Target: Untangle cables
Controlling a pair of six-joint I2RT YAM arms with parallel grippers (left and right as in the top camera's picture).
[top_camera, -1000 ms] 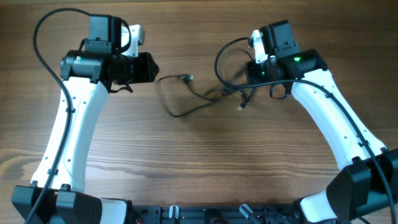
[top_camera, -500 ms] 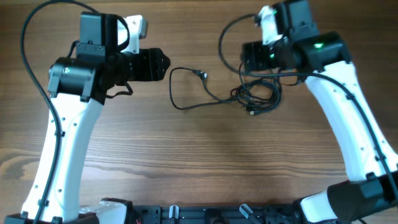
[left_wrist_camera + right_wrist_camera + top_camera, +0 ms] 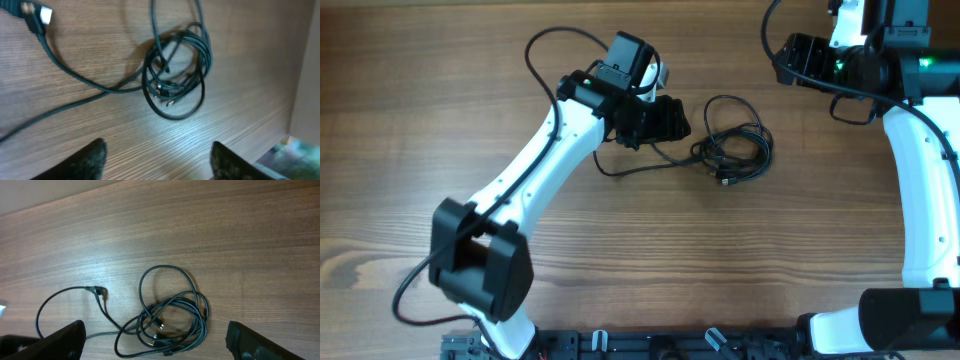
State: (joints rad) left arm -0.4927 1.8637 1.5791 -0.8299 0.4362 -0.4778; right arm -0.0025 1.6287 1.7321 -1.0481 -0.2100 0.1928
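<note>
Cables (image 3: 732, 152): one tangle, strand count unclear. Grippers, two: left gripper (image 3: 157, 159) spread, empty, near tangle; right gripper (image 3: 156, 339) spread, empty, farther off.

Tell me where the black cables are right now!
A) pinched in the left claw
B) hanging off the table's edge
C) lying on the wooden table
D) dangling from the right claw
C: the cables lie in a loose bunch on the table, with nothing gripping them.
</note>
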